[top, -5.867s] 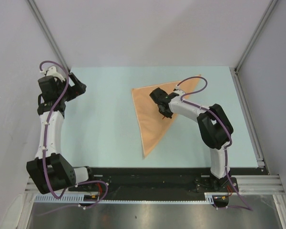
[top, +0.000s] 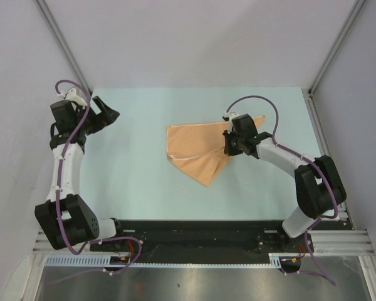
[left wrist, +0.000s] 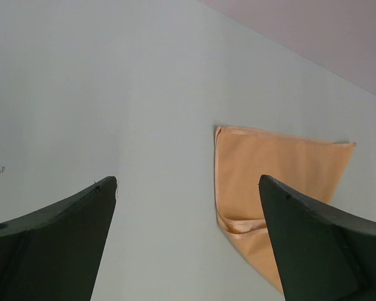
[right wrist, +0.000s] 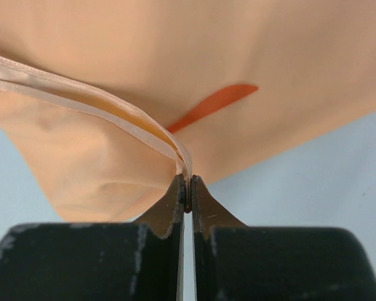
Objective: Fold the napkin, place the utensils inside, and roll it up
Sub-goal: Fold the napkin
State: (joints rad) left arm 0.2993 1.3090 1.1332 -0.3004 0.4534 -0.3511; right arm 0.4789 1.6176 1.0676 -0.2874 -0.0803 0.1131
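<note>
At the right end effector [top: 228,148], the top view shows it sitting on the right-hand edge of the napkin [top: 191,147], with the cloth spreading away from the tips toward the left arm's side. The grip itself isn't readable from up there.

The right wrist view settles it: fingers clenched, grasping the napkin hem, with two stitched edge layers pinched right at the tips [right wrist: 187,188] and lifted off the cloth below.

Only that view shows the utensil [right wrist: 214,103]: an orange-red sliver lying on the napkin just ahead of the fingertips. Its long axis runs diagonally, away from the tips and off to their right. The pointed end is the far-right one, and the near end goes under the raised hem. How much of it is covered, I can't tell.

The left end effector [top: 108,113] is well apart from the cloth, above bare counter [top: 138,182], released, fingers spread wide, holding nothing. In its wrist view the napkin [left wrist: 276,169] lies ahead, nearer the right finger, with a doubled-over flap along its near side, a detail the top view barely gives.

Napkin long axis in the top view: across the counter, from a broad straight edge on the side away from the right end effector to one corner poking out past it. Another corner points at the arm bases.
</note>
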